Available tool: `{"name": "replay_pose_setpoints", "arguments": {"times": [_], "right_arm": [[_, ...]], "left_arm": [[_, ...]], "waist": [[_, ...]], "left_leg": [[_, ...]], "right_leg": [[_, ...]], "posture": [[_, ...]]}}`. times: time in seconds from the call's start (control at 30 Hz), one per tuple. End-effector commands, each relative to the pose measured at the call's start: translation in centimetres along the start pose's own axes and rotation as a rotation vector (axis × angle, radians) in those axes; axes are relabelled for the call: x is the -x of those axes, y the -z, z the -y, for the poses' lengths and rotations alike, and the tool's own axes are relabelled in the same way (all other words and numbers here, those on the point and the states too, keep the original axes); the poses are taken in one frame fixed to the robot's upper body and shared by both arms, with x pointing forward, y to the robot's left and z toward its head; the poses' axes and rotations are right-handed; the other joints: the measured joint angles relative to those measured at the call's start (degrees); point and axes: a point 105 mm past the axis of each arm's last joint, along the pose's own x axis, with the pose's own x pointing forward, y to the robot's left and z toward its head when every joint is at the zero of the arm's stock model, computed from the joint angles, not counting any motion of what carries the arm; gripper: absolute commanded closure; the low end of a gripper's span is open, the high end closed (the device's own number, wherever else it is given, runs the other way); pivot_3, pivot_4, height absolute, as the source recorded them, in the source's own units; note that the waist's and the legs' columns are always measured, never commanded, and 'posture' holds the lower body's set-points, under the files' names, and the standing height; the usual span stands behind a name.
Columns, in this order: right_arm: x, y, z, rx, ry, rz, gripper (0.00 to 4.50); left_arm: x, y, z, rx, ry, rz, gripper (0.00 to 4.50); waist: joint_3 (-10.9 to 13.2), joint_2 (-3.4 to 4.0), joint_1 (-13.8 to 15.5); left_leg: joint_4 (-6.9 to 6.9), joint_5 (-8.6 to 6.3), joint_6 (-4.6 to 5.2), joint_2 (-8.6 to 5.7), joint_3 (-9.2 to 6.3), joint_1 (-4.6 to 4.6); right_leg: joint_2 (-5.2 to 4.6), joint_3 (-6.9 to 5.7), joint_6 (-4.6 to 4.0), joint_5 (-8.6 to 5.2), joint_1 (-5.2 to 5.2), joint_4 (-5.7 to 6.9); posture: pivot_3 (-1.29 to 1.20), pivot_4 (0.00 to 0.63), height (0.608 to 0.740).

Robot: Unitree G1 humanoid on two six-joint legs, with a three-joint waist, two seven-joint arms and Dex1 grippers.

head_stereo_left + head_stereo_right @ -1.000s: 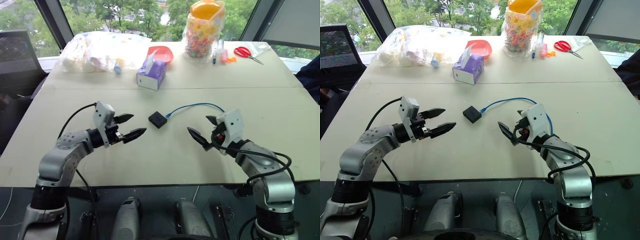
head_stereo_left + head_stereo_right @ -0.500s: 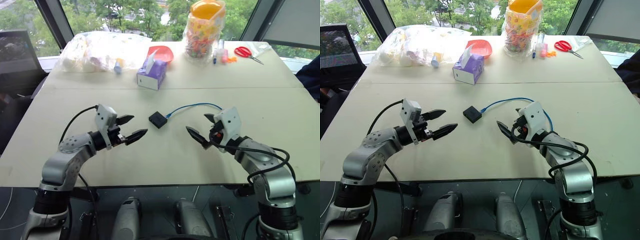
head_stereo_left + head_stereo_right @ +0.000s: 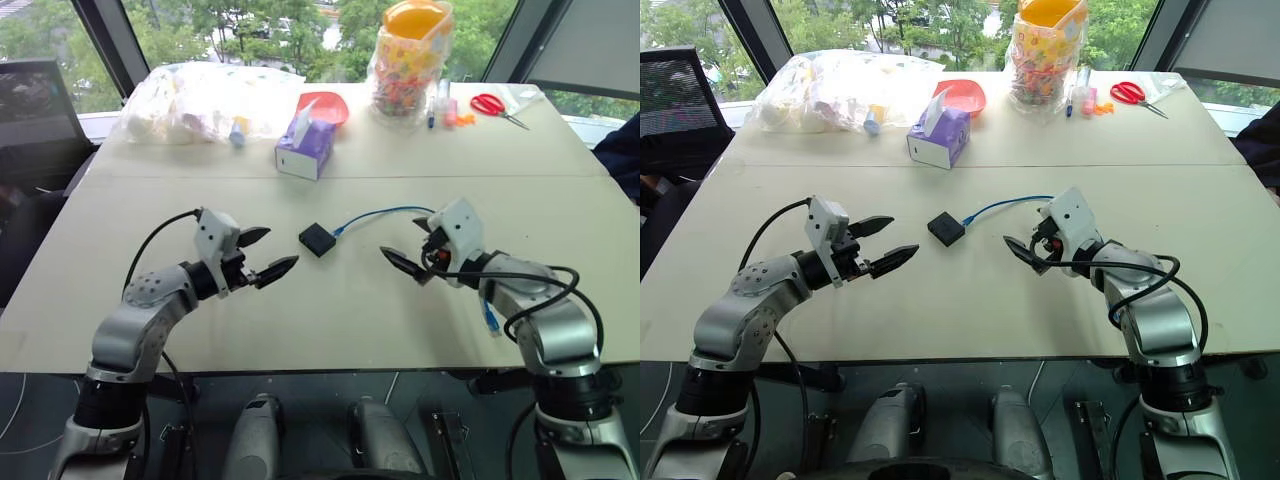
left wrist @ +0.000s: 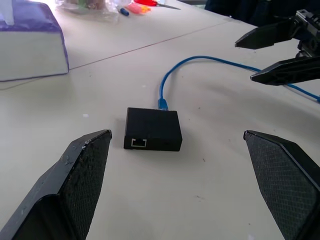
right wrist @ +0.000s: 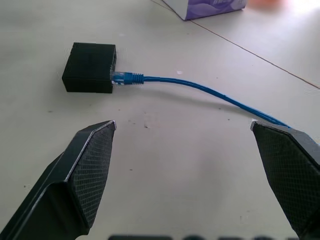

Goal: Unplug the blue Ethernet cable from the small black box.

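Right now the box [image 3: 316, 239] sits flat on the worktop [image 3: 330, 320] between my two hands, with the cable [image 3: 385, 212] plugged into the side that faces my right. From there the cord curves off to my right hand and beyond it. That layout suits the job, I think: my left fingers [image 3: 272, 270] point at the box from one side to pin it, and my right fingers [image 3: 398, 262] come from the other side, nearest the plug [image 5: 125, 78], to pull it out. Both pairs are spread wide and hold nothing, and both are apart from the box and cord. From my left wrist I see an empty port on the box's near face, so the plug is on the far side from that hand.

Nothing stands between my fingers and the box. A purple tissue box [image 3: 304, 145] sits farther back, beyond the box, and well behind it lie a plastic bag [image 3: 205, 100], a red bowl [image 3: 328, 105], a bag of sweets [image 3: 405, 65] and scissors [image 3: 495, 106].
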Motion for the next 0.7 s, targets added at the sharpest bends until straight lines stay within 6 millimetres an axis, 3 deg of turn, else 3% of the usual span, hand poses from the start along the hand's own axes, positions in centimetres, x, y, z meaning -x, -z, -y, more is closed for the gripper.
{"name": "replay_pose_setpoints", "arguments": {"times": [0.03, 0.17, 0.33, 0.5, 0.7], "right_arm": [[-0.5, -1.7, -0.1, 0.131, -0.115, -0.012, 0.0], [-2.5, -4.7, 0.8, 0.298, -0.281, -0.052, 0.0], [-4.6, -6.2, 0.6, 0.482, -0.564, -0.198, 0.0], [-7.6, -6.8, 0.2, 0.63, -0.717, -0.342, 0.0], [-10.6, -6.7, -1.2, 0.772, -0.728, -0.453, 0.0]], "left_arm": [[-0.2, -1.2, -0.1, -0.025, -0.005, 0.051, 0.04], [-0.6, -1.3, -0.1, -0.031, 0.007, 0.056, 0.04], [-0.8, -1.8, -0.6, -0.052, 0.009, 0.059, 0.04], [-0.3, -2.2, -1.4, -0.072, -0.043, 0.078, 0.04], [1.0, -2.2, -1.4, -0.073, -0.095, 0.085, 0.04]], "waist": [[0.0, 0.0, -0.06], [0.05, 0.08, -0.49], [0.07, 0.1, -0.19], [0.08, 0.12, -0.28], [0.09, 0.13, -0.3]], "left_leg": [[0.01, 0.0, 0.0, 0.0, 0.0, 0.0], [0.01, -0.01, 0.02, 0.01, 0.02, 0.01], [-0.06, -0.01, 0.03, 0.03, 0.03, 0.02], [-0.12, -0.06, 0.1, 0.02, 0.1, -0.08], [-0.36, -0.05, 0.09, 0.04, 0.14, -0.08]], "right_leg": [[0.01, 0.0, 0.0, 0.0, 0.0, -0.01], [0.03, 0.01, 0.01, 0.02, -0.01, -0.02], [0.08, 0.0, -0.01, 0.04, -0.05, -0.03], [0.06, -0.01, 0.2, 0.15, -0.12, -0.06], [0.05, -0.01, 0.24, 0.17, -0.28, -0.01]], "posture": [[0.0, 0.15, 0.735], [0.0, 0.15, 0.735], [0.0, 0.15, 0.735], [0.0, 0.15, 0.735], [0.0, 0.15, 0.735]]}}
